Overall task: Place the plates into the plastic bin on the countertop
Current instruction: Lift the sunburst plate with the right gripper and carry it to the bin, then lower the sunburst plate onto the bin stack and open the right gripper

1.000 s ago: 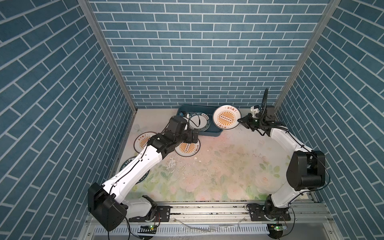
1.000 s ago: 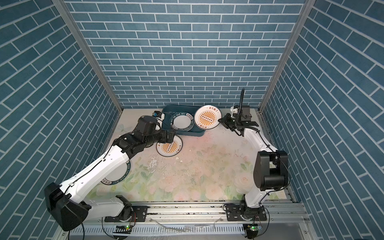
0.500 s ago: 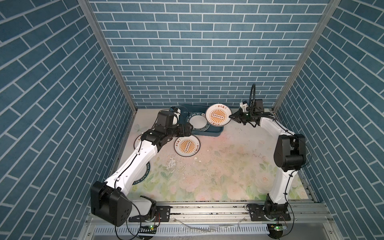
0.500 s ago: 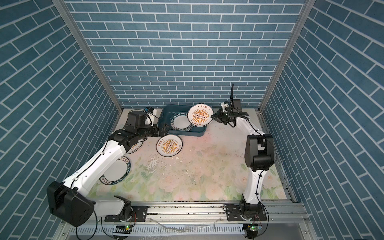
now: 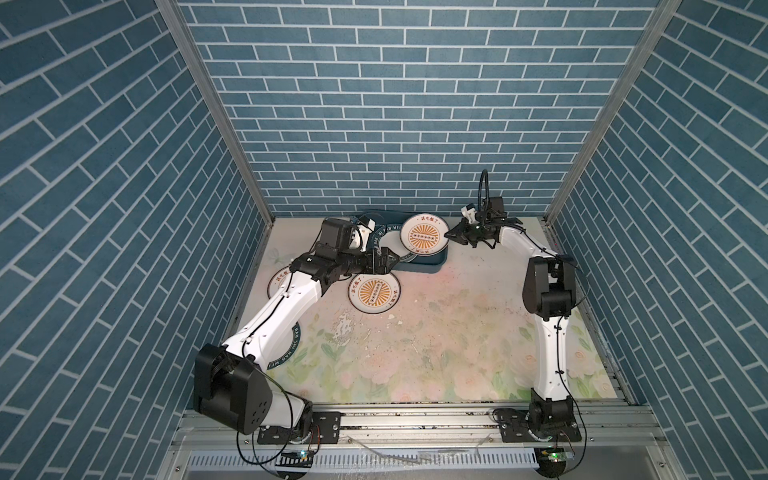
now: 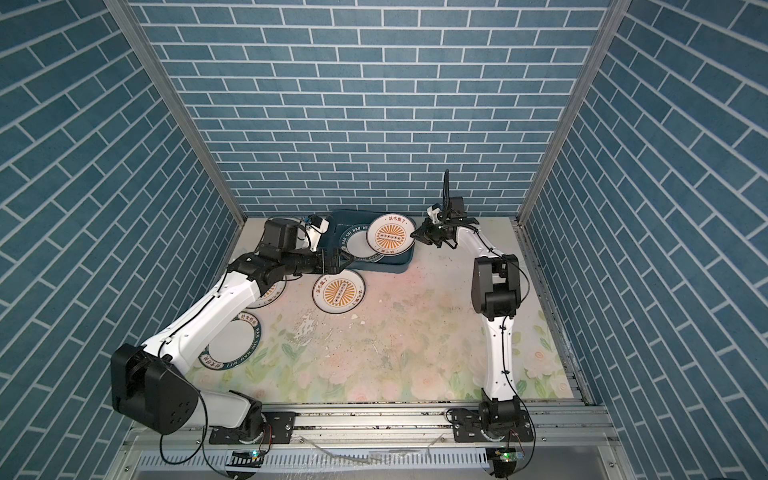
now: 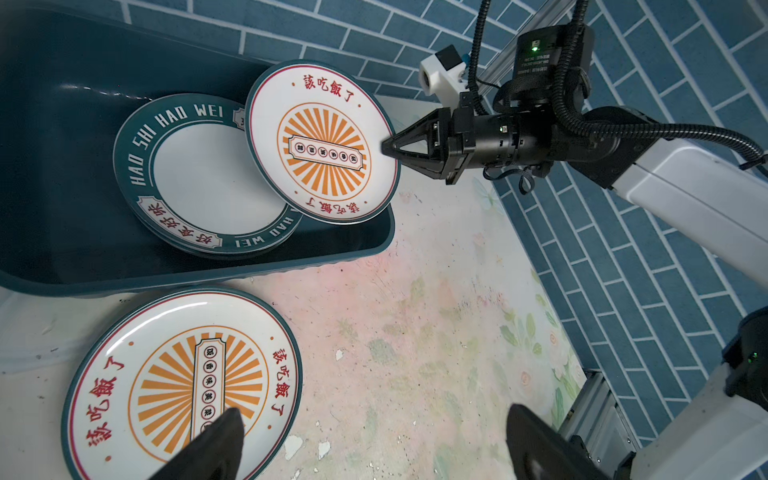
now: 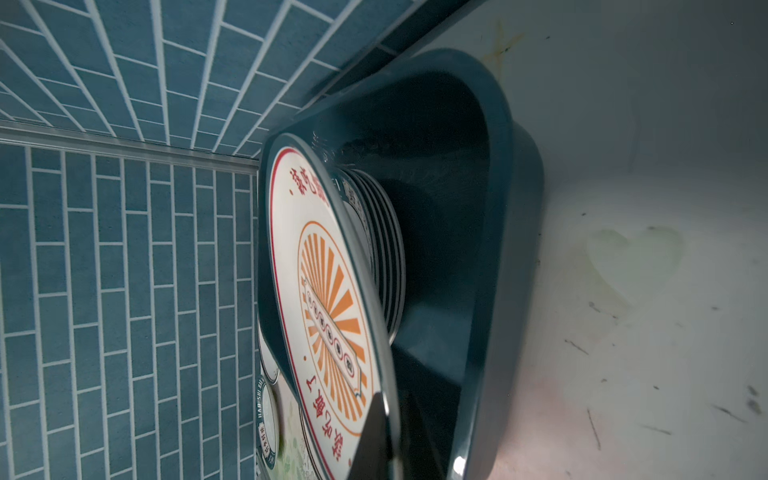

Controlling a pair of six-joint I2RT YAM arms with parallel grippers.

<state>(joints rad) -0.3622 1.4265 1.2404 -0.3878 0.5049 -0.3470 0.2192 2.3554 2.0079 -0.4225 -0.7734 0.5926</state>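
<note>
My right gripper (image 5: 448, 235) (image 7: 384, 147) is shut on the rim of a white plate with an orange sunburst centre (image 5: 424, 240) (image 6: 390, 239) (image 8: 328, 299). It holds that plate tilted over the right part of the dark teal plastic bin (image 5: 432, 268) (image 7: 54, 166). A stack of plates with a green lettered rim on top (image 5: 384, 240) (image 7: 199, 178) lies inside the bin. Another sunburst plate (image 5: 374, 291) (image 7: 178, 386) rests on the floral countertop (image 5: 436, 332) just in front of the bin. My left gripper (image 5: 395, 262) (image 7: 374, 415) hovers open above that plate's far edge.
Two more plates lie at the left under my left arm: a sunburst one (image 6: 270, 293) and a green-rimmed one (image 6: 232, 340). The bin stands against the back brick wall (image 5: 374, 124). Paint chips dot the scuffed middle of the countertop.
My right gripper has carried its sunburst plate leftward, from beside the bin to over it. My left arm has shifted only slightly, its open gripper staying near the plate on the countertop.
</note>
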